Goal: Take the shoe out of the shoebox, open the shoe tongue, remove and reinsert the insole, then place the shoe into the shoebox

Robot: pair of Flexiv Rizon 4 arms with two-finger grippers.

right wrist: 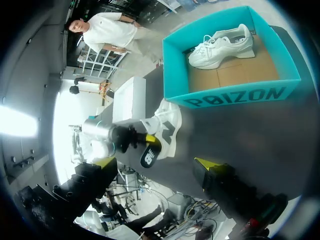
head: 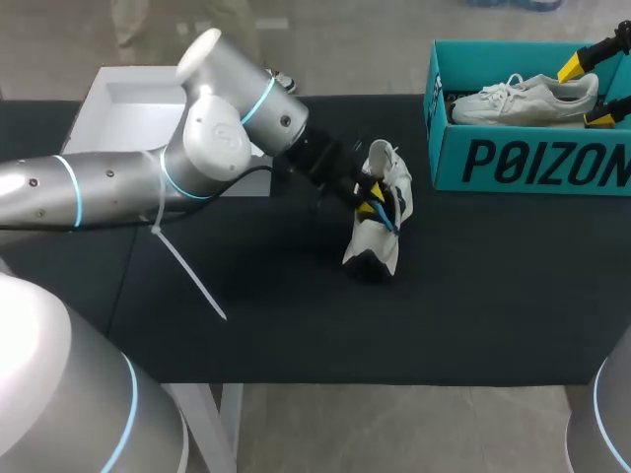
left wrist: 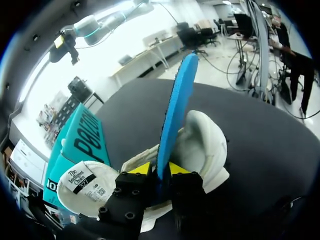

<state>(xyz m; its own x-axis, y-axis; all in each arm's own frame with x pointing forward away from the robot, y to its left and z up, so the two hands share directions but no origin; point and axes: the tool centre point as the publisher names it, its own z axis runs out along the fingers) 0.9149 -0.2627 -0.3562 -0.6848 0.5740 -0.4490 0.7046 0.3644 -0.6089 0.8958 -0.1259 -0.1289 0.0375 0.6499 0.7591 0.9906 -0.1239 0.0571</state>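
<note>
Where set at the far right of table [head: 493,276], shoebox [head: 532,163]: teal, open, one white shoe [head: 523,99] lying inside.
Second shoe [head: 380,222]: mid-table, lying flat, well apart from shoebox.
Insole [left wrist: 175,115]: blue, standing up out of second shoe.
Left gripper [left wrist: 160,169]: pinched narrow on insole.
Right gripper [right wrist: 155,164]: fingers wide, nothing between, at shoebox's right end.
White tray [head: 118,108]: far left, behind left arm.

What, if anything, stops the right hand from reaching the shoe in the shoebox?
Likely yes, nothing does: the shoebox stands open, the shoe lies uncovered inside, and the open right hand is at its end.
</note>
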